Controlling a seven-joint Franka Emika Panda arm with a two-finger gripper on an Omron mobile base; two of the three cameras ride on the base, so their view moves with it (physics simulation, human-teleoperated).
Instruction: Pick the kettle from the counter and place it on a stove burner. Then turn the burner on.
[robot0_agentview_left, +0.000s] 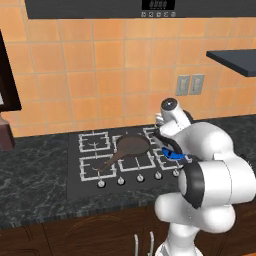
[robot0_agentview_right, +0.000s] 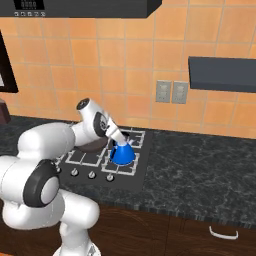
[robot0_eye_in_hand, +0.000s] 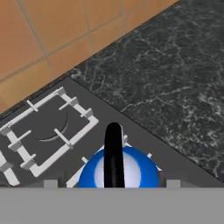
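In the left base view we see the small bright-blue cone-shaped kettle (robot0_agentview_left: 175, 155) as a sliver behind our own white arm, low over the front right square pale-grey wire grate burner (robot0_agentview_left: 171, 159) of the black cooktop, beside the dark brown frying pan (robot0_agentview_left: 132, 145); the hand (robot0_agentview_left: 167, 144) is mostly masked by the wrist, so we cannot tell its state here. In the right base view the kettle (robot0_agentview_right: 122, 153) sits on or just above that burner (robot0_agentview_right: 121, 165), with the hand (robot0_agentview_right: 121, 140) at its top; whether its base touches the grate is hard to judge. We take this as the end of the placing step: next comes letting go, lifting off, then reaching one of the small round silver knobs (robot0_agentview_right: 110, 177) at the cooktop's front. In the hand view the kettle (robot0_eye_in_hand: 119, 171) lies right below, its thin black handle running up the middle, the dark marbled stone bench (robot0_eye_in_hand: 175, 78) beyond; the fingertips are cut off, so we cannot tell whether they are clamped.
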